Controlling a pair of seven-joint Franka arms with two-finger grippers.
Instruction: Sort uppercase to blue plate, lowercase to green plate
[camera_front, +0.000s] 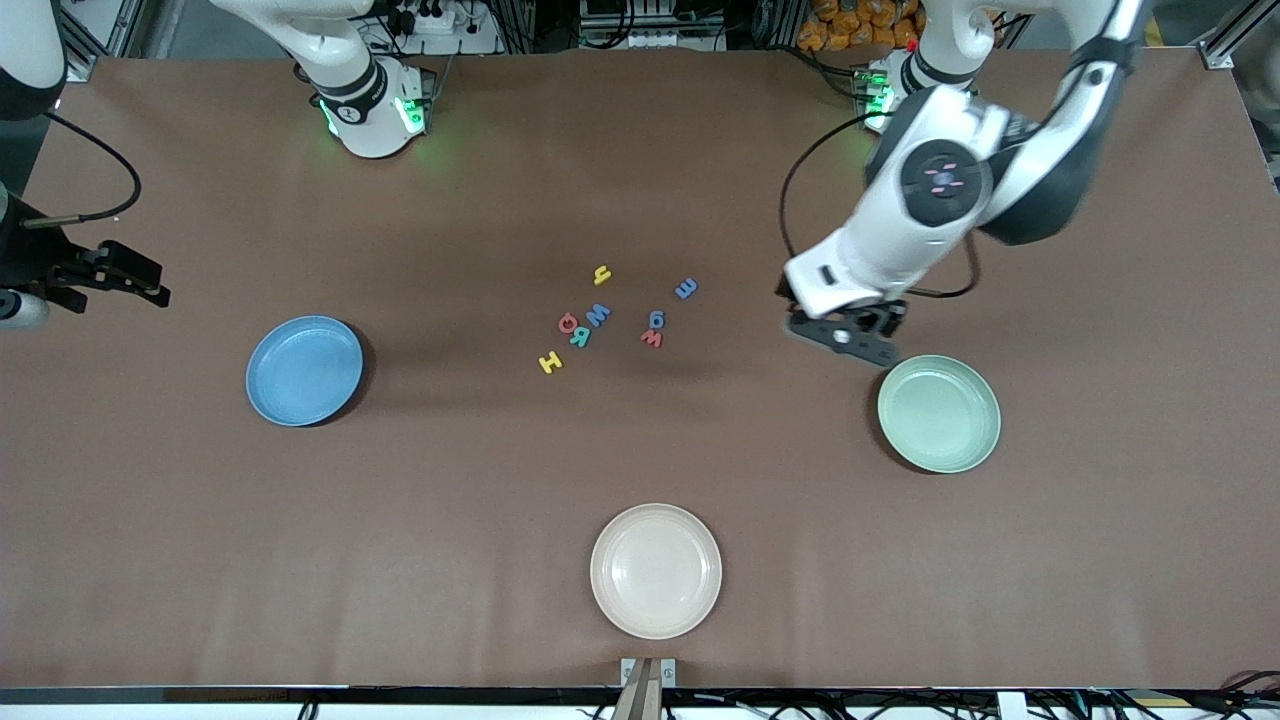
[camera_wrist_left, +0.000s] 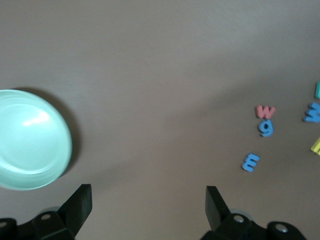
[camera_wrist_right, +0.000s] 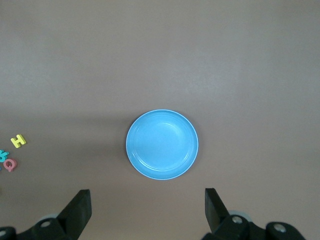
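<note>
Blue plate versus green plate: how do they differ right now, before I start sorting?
Colour: the round medium-blue shallow plate against the round pale mint-green shallow plate. Place: the blue plate lies toward the right arm's end of the table, the green plate toward the left arm's end and slightly nearer the front camera. Company: the left tool hangs open close beside the green plate; the right tool is open, well clear of the blue plate. Both look alike in size and hold no letters.

arm shells (camera_front: 900, 225): glossy white, dark joints
bases (camera_front: 372, 110): green lights
fingers (camera_wrist_left: 77, 205): black, angular
cable (camera_front: 800, 190): black
</note>
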